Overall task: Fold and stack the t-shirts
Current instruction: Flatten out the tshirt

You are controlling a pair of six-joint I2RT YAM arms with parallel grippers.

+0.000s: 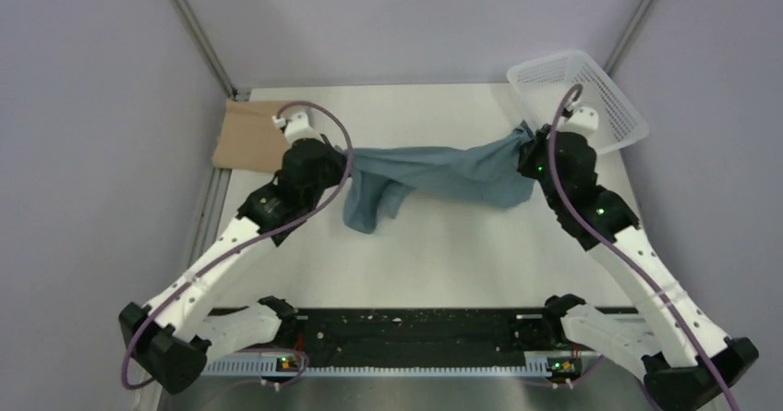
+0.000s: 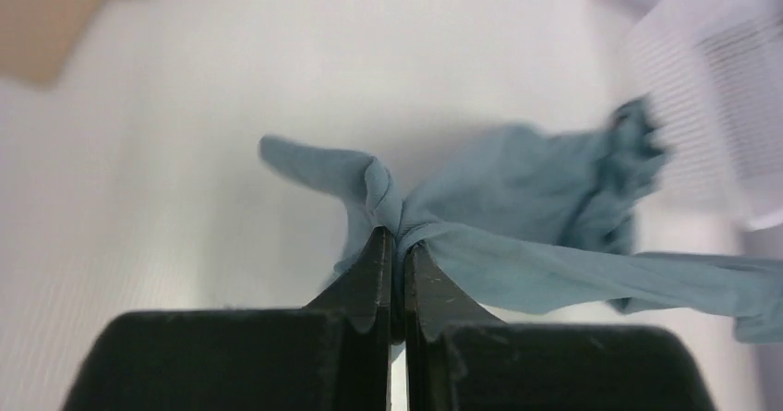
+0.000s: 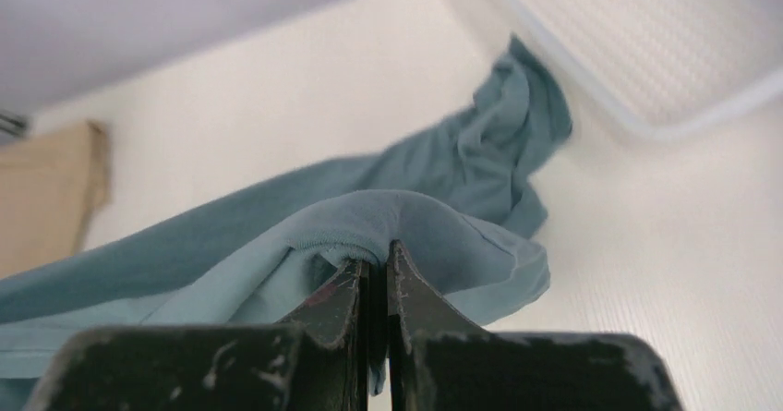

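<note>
Step in hand, as judged: opening out the teal t-shirt [image 1: 443,173] ahead of folding. Hangs stretched over the table [image 1: 443,263], with a loose part drooping toward it near the left end.

Clamped by a bunched fold in the left gripper [image 2: 395,242], jaws pinched together on cloth. Clamped likewise in the right gripper [image 3: 374,261], beside the basket [image 1: 591,92].

Next, probably: lower and lay flat under even tension; regrasp on any twist.

Tan cardboard [image 1: 247,136] flat at the far-left table corner, partly hidden behind the left arm [image 1: 277,199]. Pinched points not identifiable as hem, sleeve or shoulder. Neck label not visible.
</note>
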